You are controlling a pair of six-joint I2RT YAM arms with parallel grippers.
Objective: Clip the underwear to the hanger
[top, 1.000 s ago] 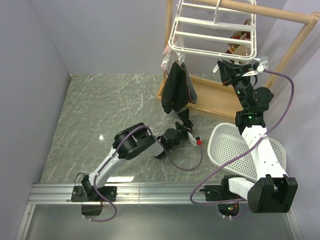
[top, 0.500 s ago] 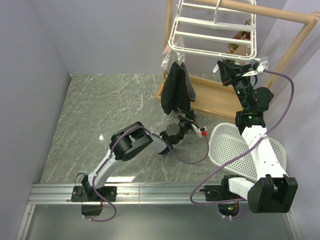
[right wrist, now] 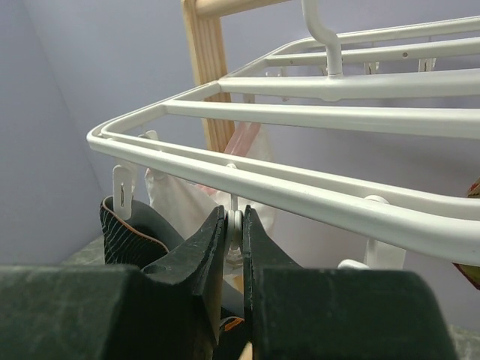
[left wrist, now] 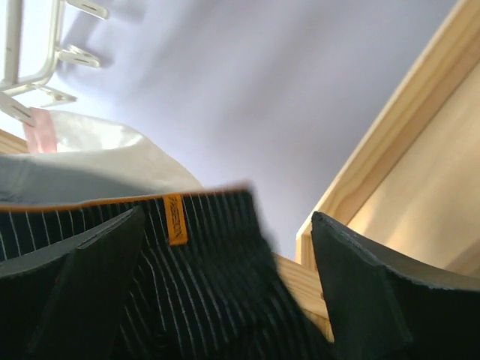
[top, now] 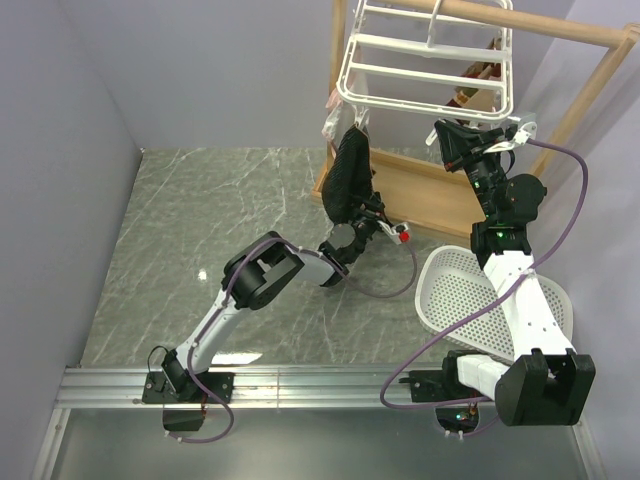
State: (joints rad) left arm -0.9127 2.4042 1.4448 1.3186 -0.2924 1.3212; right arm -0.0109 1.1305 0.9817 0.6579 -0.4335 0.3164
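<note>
Near edge: both arm bases sit on the metal rail in front of the marble-look table (top: pixel 225 205). White perforated basket (top: pixel 470 292) lies next to the right arm, nothing visible in it.

Left gripper (top: pixel 365 222) is stretched out to the wooden frame (top: pixel 560 27), pointing up under the underwear (top: pixel 350 178). Jaws are wide apart. On the left wrist view the striped black fabric, its orange trim and an orange tag (left wrist: pixel 175 219) sit between the two fingers (left wrist: pixel 71 289). Can't tell if either finger touches the cloth.

Underwear hangs in a narrow bunched drape from the near-left corner of the hanger (right wrist: pixel 337 114), with its bottom end just above the left gripper.

Right gripper (right wrist: pixel 234 232) is raised to the hanger's near rail, jaws pinched tight on one small white clip (right wrist: pixel 235 216), well right of the underwear. The next clip to the left hangs just above the waistband.

Behind the underwear is a whitish pouch (left wrist: pixel 90 161) with pink edging. The hanger hooks over the frame's top bar.
</note>
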